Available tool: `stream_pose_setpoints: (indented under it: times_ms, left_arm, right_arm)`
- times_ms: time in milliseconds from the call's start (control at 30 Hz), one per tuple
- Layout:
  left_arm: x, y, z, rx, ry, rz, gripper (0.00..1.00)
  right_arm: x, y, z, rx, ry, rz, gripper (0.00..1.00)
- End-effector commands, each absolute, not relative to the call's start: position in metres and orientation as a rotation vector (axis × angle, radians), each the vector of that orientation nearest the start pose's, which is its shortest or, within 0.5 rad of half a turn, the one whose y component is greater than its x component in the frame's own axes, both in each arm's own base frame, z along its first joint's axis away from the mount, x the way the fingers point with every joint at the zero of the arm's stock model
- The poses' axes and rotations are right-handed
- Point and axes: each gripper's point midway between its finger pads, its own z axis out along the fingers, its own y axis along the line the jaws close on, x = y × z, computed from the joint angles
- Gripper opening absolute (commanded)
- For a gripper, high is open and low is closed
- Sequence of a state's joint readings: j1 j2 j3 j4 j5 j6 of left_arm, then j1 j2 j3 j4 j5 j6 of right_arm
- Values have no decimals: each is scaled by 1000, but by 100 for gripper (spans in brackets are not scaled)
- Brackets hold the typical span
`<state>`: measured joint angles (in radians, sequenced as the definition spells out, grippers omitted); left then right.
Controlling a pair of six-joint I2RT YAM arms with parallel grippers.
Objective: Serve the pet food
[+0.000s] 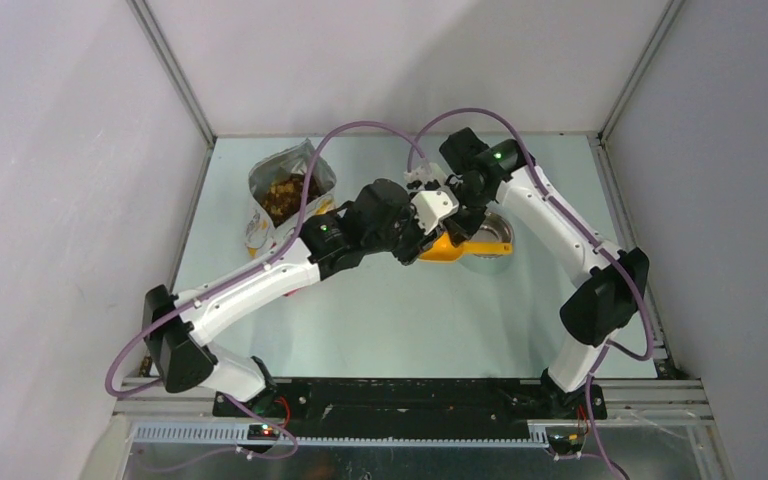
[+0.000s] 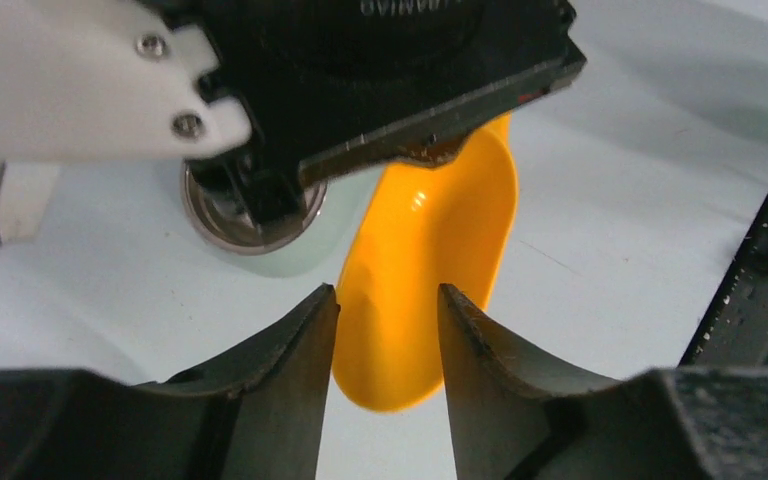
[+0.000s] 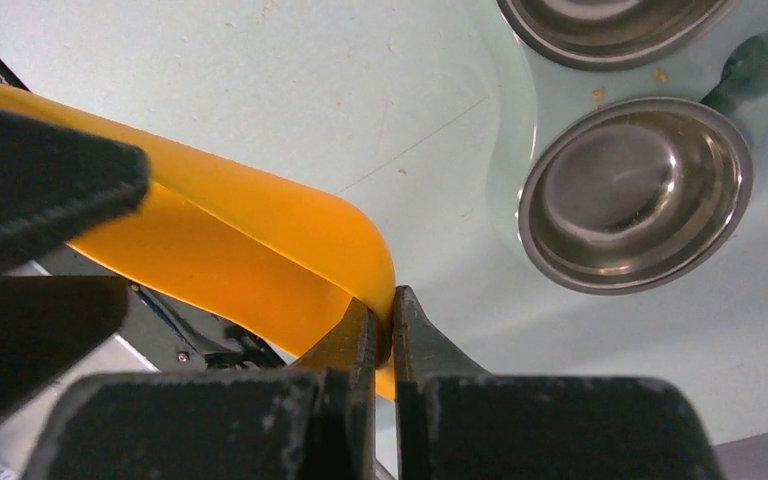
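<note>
The pet food [image 1: 282,195] shows as brown kibble inside the open foil bag [image 1: 260,225] at the back left. A yellow scoop [image 1: 447,247] [image 2: 420,250] [image 3: 260,240] hangs above the table between both arms. My right gripper [image 3: 388,300] [image 1: 457,222] is shut on the scoop's thin edge. The left gripper [image 2: 388,295] [image 1: 422,243] has come in from the opposite side, and its fingers are part open around the scoop's rounded end. No kibble shows in the scoop.
A pale green stand [image 3: 515,110] carries two steel bowls [image 3: 635,195] [image 3: 610,25], right beside the scoop; one bowl [image 1: 495,235] [image 2: 250,215] peeks out behind the right arm. Grey walls close in the table on three sides.
</note>
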<state>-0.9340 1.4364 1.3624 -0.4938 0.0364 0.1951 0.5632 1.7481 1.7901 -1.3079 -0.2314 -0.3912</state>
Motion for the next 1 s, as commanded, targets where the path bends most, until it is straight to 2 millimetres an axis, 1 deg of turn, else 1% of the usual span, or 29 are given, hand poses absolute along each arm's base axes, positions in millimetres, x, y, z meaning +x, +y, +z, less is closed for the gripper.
stream_pose_setpoints:
  times_ms: [0, 33, 100, 133, 167, 200, 233, 267, 300, 333, 367, 400, 433, 467, 500, 533, 567, 600, 633, 667, 700, 733, 833, 867, 967]
  left_arm:
    - [268, -336, 246, 1148, 1804, -373, 48]
    - [268, -334, 245, 1150, 1802, -360, 48]
    - [264, -328, 250, 1158, 1788, -360, 48]
    - [262, -326, 252, 1171, 1780, -375, 50]
    - [252, -324, 258, 1206, 1755, -422, 50]
    - [251, -321, 262, 1207, 1749, -440, 51]
    - [242, -319, 269, 1219, 1725, -495, 52]
    - [242, -316, 272, 1207, 1725, -515, 53]
    - [237, -314, 278, 1176, 1729, -563, 53]
    - [238, -310, 277, 1110, 1776, -604, 55]
    - [241, -306, 282, 1054, 1789, -627, 56]
    - [236, -307, 279, 1000, 1841, -703, 57]
    - [239, -304, 280, 944, 1866, -747, 58]
    - [228, -310, 275, 934, 1900, -854, 59]
    - [228, -312, 278, 922, 1883, -892, 60]
    - [224, -315, 278, 935, 1878, -933, 61]
    - [225, -317, 276, 949, 1879, -947, 63]
    - [220, -320, 280, 976, 1872, -985, 64]
    - [225, -321, 274, 971, 1900, -995, 64]
    - [226, -326, 272, 972, 1928, -1043, 64]
    - [230, -325, 271, 958, 1942, -1066, 63]
    - [228, -330, 270, 963, 1954, -1132, 62]
    - [239, -329, 265, 920, 1986, -1177, 59]
    - [239, -331, 264, 921, 1991, -1203, 58]
    - [242, -331, 263, 908, 1995, -1243, 48]
  right_arm:
    - [265, 224, 221, -1377, 2392, 454, 0]
    - [262, 225, 222, -1385, 2386, 465, 0]
    - [260, 222, 221, -1410, 2375, 455, 0]
    - [258, 219, 217, -1429, 2376, 444, 0]
    - [259, 217, 218, -1432, 2360, 437, 0]
    - [259, 213, 214, -1441, 2360, 436, 0]
    - [261, 214, 217, -1429, 2334, 450, 0]
    - [263, 210, 213, -1409, 2342, 457, 0]
    - [266, 211, 213, -1384, 2325, 472, 0]
    - [273, 212, 214, -1355, 2302, 463, 0]
    - [273, 210, 215, -1334, 2297, 455, 0]
    - [280, 212, 217, -1314, 2270, 431, 0]
    - [280, 212, 219, -1295, 2264, 425, 0]
    - [285, 211, 221, -1277, 2250, 401, 0]
    - [285, 213, 223, -1269, 2244, 387, 0]
    - [292, 209, 224, -1248, 2238, 325, 0]
    - [293, 210, 225, -1244, 2232, 300, 0]
    - [297, 208, 227, -1231, 2223, 266, 0]
    - [299, 208, 230, -1223, 2216, 257, 0]
    - [303, 206, 232, -1205, 2209, 229, 0]
    - [305, 206, 234, -1192, 2205, 217, 0]
    - [308, 204, 237, -1177, 2199, 193, 0]
    - [314, 202, 243, -1139, 2195, 158, 0]
    - [315, 202, 245, -1130, 2192, 158, 0]
    - [314, 205, 247, -1131, 2187, 180, 0]
